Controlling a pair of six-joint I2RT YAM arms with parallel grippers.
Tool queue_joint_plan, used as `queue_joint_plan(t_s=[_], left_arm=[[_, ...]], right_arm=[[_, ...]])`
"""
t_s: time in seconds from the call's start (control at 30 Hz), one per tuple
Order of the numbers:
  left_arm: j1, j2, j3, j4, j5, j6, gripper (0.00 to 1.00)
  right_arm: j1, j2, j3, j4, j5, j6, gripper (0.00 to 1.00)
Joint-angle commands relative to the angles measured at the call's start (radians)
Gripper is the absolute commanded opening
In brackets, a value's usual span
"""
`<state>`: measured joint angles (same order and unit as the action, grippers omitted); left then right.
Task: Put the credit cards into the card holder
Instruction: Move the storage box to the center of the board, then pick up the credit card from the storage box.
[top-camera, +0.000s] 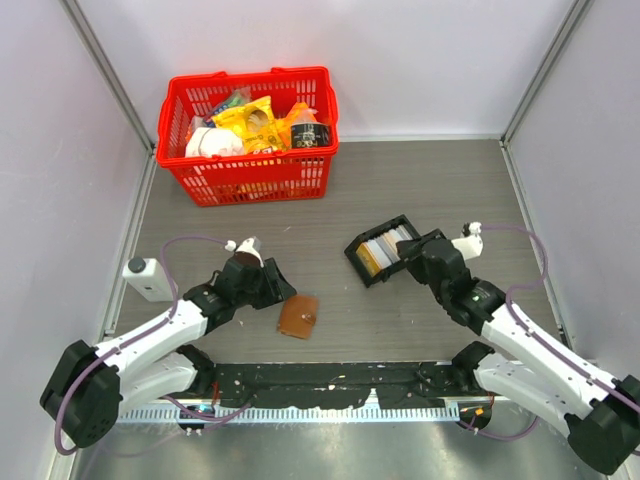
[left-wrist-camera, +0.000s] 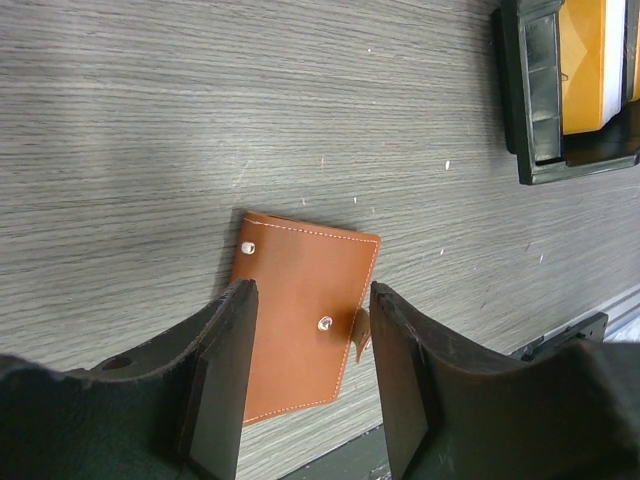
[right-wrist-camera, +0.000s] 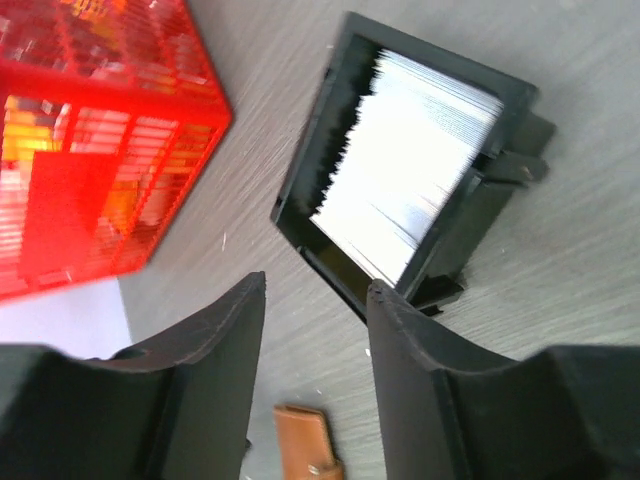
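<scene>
Left hand (left-wrist-camera: 305, 385): released, fingers spread above the wallet, holding nothing.
Wallet (top-camera: 298, 316): closed, flat on the tabletop (top-camera: 420, 190) at the near edge, between the arms.
Right hand (right-wrist-camera: 315, 385): released, empty, just beside the black tray.
Cards (top-camera: 383, 248): upright in the black tray (top-camera: 362, 262), centre-right.
Red basket (top-camera: 250, 180): far left, full of groceries.

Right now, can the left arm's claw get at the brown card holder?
Probably yes. The left claw hangs open right over the card holder, which lies closed and flat on the table, nothing on top of it.
</scene>
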<state>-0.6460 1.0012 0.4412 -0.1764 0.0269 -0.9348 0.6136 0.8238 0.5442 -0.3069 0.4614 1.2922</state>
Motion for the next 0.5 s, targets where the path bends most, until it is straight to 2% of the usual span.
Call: queue_joint_plan(t_s=[0.0,0.03,0.1,0.17,0.27,0.47], left_arm=[[-0.001,-0.027,0.045,0.000,-0.001,0.034,0.53],[-0.001,-0.029,0.048,-0.008,-0.001,0.040,0.53],[-0.001,-0.029,0.056,-0.021,-0.002,0.050,0.53],[-0.001,-0.033,0.060,-0.028,-0.007,0.053,0.54],[-0.003,-0.032,0.063,-0.029,-0.012,0.056,0.54],[-0.003,-0.023,0.064,-0.026,-0.012,0.056,0.54]], right_arm=[[0.000,0.038,0.162,0.002,-0.061,-0.445,0.53],[-0.002,0.073,0.193,-0.007,-0.085,-0.570,0.54],[-0.006,0.229,0.330,-0.165,-0.103,-0.710,0.59],[-0.008,0.372,0.430,-0.234,-0.182,-0.859,0.62],[-0.008,0.510,0.534,-0.259,-0.256,-0.959,0.64],[-0.008,0.627,0.586,-0.291,-0.219,-1.070,0.72]])
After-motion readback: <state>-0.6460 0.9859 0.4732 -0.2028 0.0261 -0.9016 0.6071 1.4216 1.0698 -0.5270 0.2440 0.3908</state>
